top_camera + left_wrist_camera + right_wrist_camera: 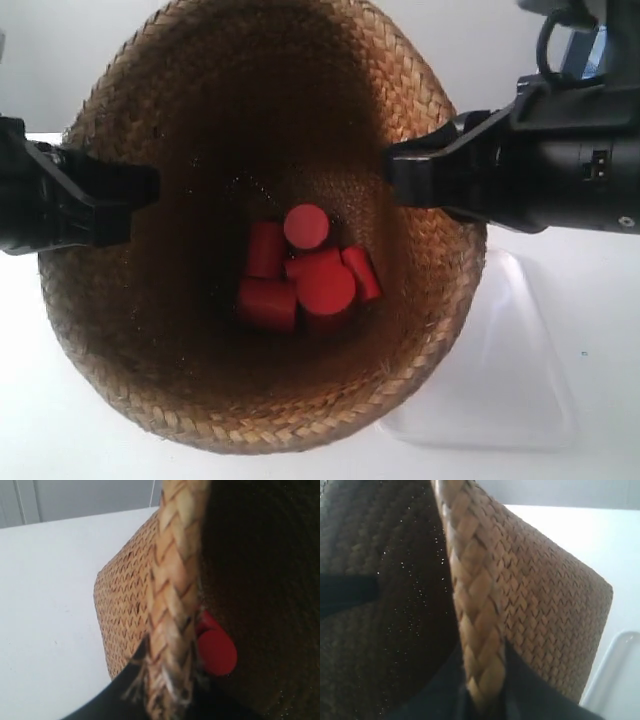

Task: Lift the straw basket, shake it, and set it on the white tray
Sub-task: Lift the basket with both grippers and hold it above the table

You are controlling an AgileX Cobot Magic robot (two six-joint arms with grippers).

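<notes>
1. The left gripper (165, 685) was clamped on the rolled rim of the straw basket (260, 150).
2. The right gripper (482, 682) was clamped on the opposite rim.
3. The basket was held between both grippers over the desk (60, 430); contact with the desk could not be determined.
4. Several red cylinders (305, 270) lay at its bottom.
5. The white tray (500, 400) lay on the desk, partly hidden by the basket at the exterior view's right.

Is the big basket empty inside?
No, several red cylinders lie bunched together at the bottom of the straw basket in the exterior view.
</notes>
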